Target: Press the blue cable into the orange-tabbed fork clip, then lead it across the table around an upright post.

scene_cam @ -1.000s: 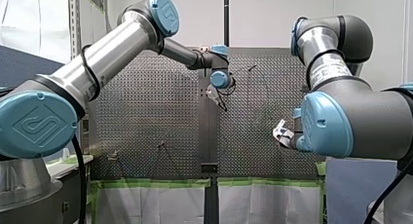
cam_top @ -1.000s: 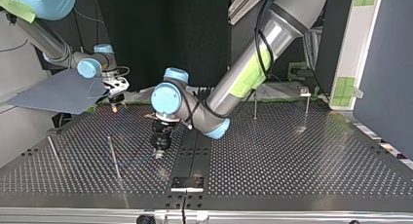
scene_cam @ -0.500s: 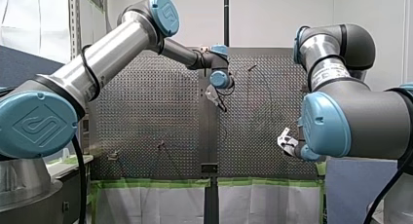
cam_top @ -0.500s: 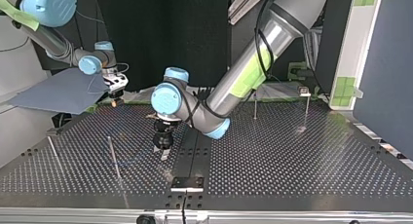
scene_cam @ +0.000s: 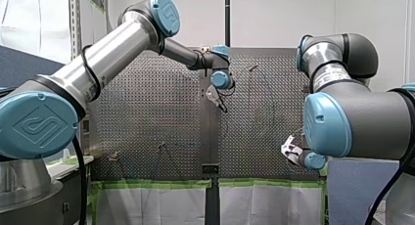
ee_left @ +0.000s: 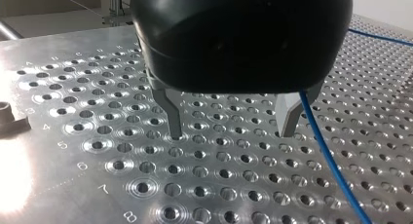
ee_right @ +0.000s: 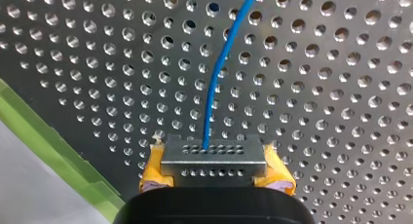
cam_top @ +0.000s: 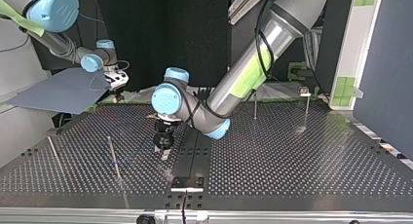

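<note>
The blue cable (ee_right: 216,68) comes out from between the yellow pads (ee_right: 155,168) of my right gripper (ee_right: 212,158), which is shut on it a little above the perforated table. In the top view that gripper (cam_top: 117,87) hangs at the table's far left edge. My left gripper (ee_left: 231,129) stands open just above the table, its metal fingers (ee_left: 173,119) wide apart with nothing between them. The cable (ee_left: 331,160) runs over the plate just past one of those fingers. In the top view my left gripper (cam_top: 163,148) is near the table's middle. I cannot make out an orange-tabbed clip.
Thin upright posts stand at the top view's left (cam_top: 114,158), further left (cam_top: 54,153) and at the back right (cam_top: 255,107). A black plate (cam_top: 187,181) sits at the front middle. A small black fitting (ee_left: 9,121) lies on the table beside my left gripper.
My left gripper has opened and let the cable go, then stayed put. My right gripper, still holding the cable, has pulled back toward the table's edge at the top view's far left.
</note>
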Controlling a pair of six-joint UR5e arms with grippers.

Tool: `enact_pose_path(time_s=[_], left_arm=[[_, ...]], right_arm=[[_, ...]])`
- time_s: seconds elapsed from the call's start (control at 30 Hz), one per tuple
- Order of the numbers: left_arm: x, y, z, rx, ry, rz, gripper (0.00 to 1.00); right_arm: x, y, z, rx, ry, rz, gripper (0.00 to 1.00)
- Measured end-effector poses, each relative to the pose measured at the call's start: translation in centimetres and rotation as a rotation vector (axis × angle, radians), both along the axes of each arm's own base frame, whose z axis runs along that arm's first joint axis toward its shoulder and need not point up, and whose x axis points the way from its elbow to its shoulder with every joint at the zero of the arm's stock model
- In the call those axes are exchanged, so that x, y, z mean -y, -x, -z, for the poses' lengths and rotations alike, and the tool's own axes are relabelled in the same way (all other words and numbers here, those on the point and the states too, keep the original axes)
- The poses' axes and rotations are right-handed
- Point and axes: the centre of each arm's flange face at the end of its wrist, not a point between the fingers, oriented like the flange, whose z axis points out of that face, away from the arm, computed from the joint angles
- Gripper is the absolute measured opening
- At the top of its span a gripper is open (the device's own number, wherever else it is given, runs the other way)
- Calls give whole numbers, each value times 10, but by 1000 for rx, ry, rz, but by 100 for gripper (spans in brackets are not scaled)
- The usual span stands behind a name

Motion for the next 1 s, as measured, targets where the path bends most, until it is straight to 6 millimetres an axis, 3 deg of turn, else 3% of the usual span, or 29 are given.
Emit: enact_pose_path(time_s=[0.37, 1.0], left_arm=[[0, 0, 0, 0, 0, -1, 93], [1, 4, 2, -18, -13, 3, 93]], right_arm=[[9, 10, 22, -1, 3, 18, 0], [11, 26, 107, -56, -86, 64, 0]])
